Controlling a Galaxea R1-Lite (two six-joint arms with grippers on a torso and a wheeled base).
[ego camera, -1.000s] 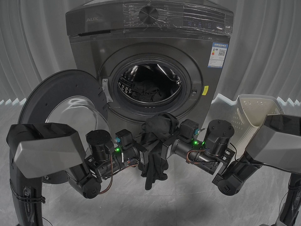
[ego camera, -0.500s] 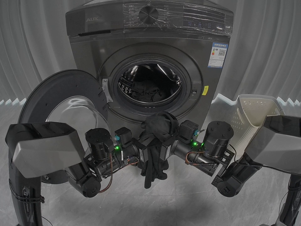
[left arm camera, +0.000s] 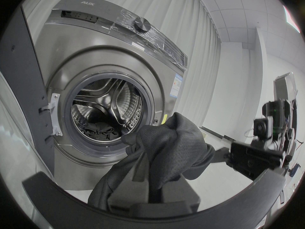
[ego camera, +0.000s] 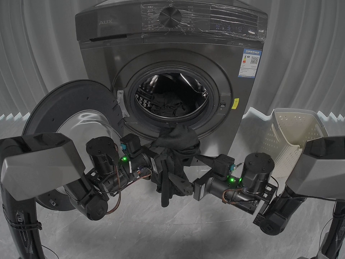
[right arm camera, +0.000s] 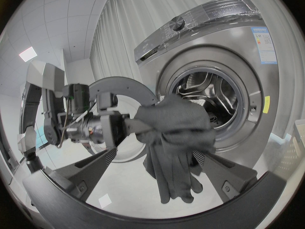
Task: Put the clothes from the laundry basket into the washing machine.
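Washing machine (ego camera: 107, 60) carries a brand mark (ego camera: 105, 22), a rating label (ego camera: 249, 62) (print unreadable) and a yellow sticker (ego camera: 235, 103)

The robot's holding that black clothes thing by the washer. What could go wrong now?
1. The black garment seems to hang from the left end effector alone. The right end effector is open, so the garment might slip down to the floor.
2. Its long tail dangles well below the drum opening. When it gets pushed in, part could snag on the edge or hang outside.
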